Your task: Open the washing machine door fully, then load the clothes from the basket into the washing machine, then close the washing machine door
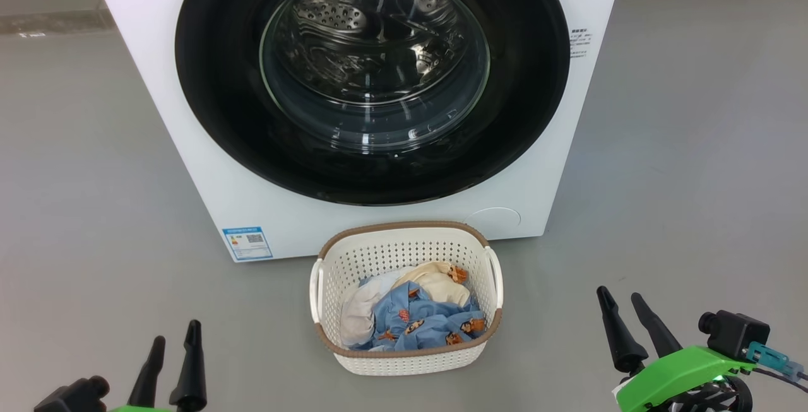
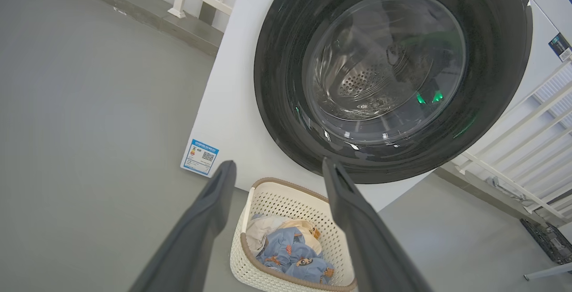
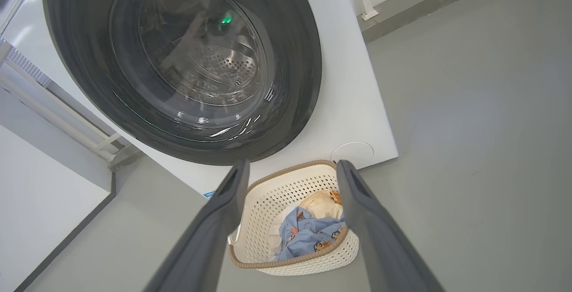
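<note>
Your white front-loading washing machine (image 1: pixel 158 52) stands with its black-rimmed round glass door (image 1: pixel 372 77) shut. The cream perforated plastic basket (image 1: pixel 404 254) sits at its foot, blue printed clothes (image 1: pixel 420 320) inside, handy for loading. Your left pincer (image 1: pixel 175 333) and right pincer (image 1: pixel 620 293) hang spread wide, empty.

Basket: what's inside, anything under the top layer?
The basket holds clothes: a light blue printed piece in front, a cream one behind it, a white one at the left. Whatever lies under them, and the basket's floor, is covered.
</note>
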`<state>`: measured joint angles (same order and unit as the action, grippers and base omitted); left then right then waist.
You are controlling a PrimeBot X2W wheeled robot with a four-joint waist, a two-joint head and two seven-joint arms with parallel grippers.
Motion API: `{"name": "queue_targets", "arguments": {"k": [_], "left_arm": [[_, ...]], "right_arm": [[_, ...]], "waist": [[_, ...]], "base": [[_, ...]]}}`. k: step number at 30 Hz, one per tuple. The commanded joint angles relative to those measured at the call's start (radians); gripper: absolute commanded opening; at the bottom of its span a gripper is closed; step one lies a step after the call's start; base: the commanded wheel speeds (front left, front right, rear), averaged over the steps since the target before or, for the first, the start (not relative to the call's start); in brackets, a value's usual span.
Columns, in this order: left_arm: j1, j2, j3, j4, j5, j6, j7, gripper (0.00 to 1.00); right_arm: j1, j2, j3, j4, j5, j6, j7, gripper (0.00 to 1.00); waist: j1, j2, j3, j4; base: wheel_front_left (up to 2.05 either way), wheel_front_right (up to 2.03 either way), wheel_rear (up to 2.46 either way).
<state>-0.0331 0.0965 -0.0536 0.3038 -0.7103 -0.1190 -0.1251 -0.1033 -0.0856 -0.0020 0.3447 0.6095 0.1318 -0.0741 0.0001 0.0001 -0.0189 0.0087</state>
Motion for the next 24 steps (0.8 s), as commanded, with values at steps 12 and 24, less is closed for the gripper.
{"name": "queue_targets", "arguments": {"k": [12, 24], "left_arm": [[-0.031, 0.024, 0.034, -0.004, 0.162, -0.008, -0.047, 1.00], [-0.022, 0.026, 0.050, 0.002, 0.318, -0.009, -0.083, 1.00]], "right_arm": [[-0.049, -0.008, 0.021, -0.016, -0.165, -0.001, -0.044, 1.00], [-0.053, -0.007, 0.026, -0.017, -0.313, -0.001, -0.074, 1.00]], "waist": [[-0.0001, -0.0001, -0.008, 0.001], [-0.0001, -0.0001, -0.020, 0.002]], "base": [[0.00, 0.00, 0.00], [0.00, 0.00, 0.00]]}}
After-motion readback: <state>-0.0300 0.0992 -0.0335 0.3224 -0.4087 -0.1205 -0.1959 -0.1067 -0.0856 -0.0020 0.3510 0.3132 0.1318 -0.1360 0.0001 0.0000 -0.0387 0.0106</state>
